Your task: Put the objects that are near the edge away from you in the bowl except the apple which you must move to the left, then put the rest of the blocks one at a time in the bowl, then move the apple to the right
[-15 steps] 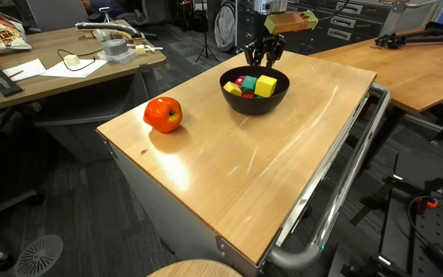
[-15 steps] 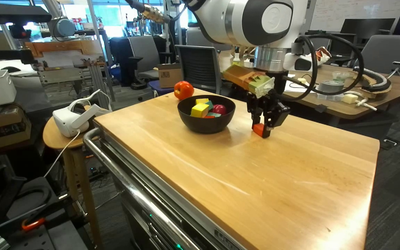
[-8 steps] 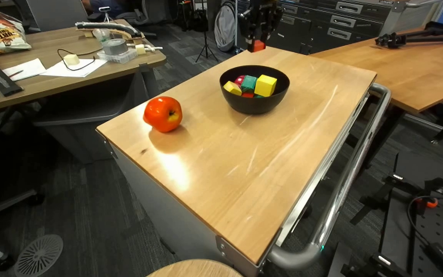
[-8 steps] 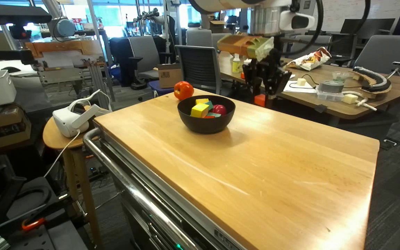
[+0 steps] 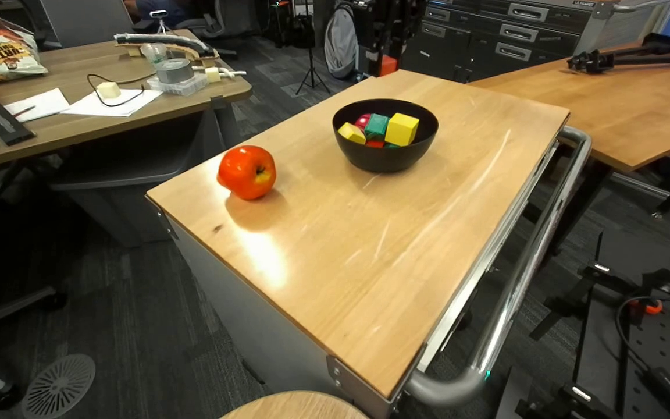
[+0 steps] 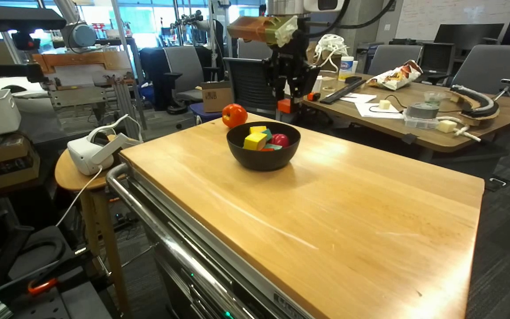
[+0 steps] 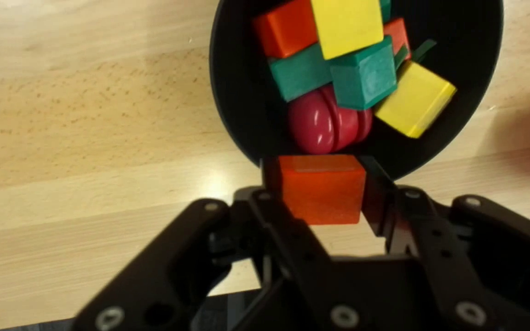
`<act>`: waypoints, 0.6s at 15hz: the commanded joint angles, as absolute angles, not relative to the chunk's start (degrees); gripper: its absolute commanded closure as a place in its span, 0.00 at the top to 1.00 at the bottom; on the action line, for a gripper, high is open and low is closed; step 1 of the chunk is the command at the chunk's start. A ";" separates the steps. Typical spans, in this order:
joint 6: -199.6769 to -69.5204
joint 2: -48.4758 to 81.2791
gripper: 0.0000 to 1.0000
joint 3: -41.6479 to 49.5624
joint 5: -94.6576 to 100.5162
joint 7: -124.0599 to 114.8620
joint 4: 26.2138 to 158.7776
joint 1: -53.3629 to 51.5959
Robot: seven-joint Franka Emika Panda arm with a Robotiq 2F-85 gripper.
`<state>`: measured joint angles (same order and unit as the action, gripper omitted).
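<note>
A red-orange block (image 7: 324, 200) is pinched between both fingers of my gripper (image 7: 322, 184), raised above the table beside the bowl's rim in the wrist view. The same block (image 6: 284, 106) hangs in the air behind the black bowl (image 6: 261, 161) in an exterior view. Inside the bowl lie the dark red toy fruit (image 7: 315, 122), partly covered, plus green cubes (image 7: 364, 76), yellow cubes (image 7: 348, 27) and red-orange cubes (image 7: 288, 30). The apple (image 5: 248, 173) rests on the tabletop apart from the bowl, near a corner; only its edge shows in the wrist view.
The wooden cart top (image 5: 381, 256) ends at a metal handle rail (image 5: 521, 291) along one side. A stool with a white headset (image 6: 91, 153) stands by the cart. A cluttered desk (image 6: 441, 141) is beyond another side.
The gripper has lifted the red-orange block off the tabletop, then carried it sideways toward the bowl. The bowl, its contents and the apple have stayed put.
</note>
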<state>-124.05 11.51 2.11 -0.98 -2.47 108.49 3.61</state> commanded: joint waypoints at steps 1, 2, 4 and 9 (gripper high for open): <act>-125.14 10.75 0.18 1.53 -4.85 -1.43 111.35 3.48; -125.38 11.13 0.18 1.46 -5.44 -1.72 111.59 3.45; -125.59 11.79 0.18 1.35 -6.38 -1.76 111.95 3.39; -125.41 10.90 0.82 0.85 -7.00 0.34 113.11 3.34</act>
<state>-124.31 12.67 1.24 -5.22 -2.20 112.01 3.46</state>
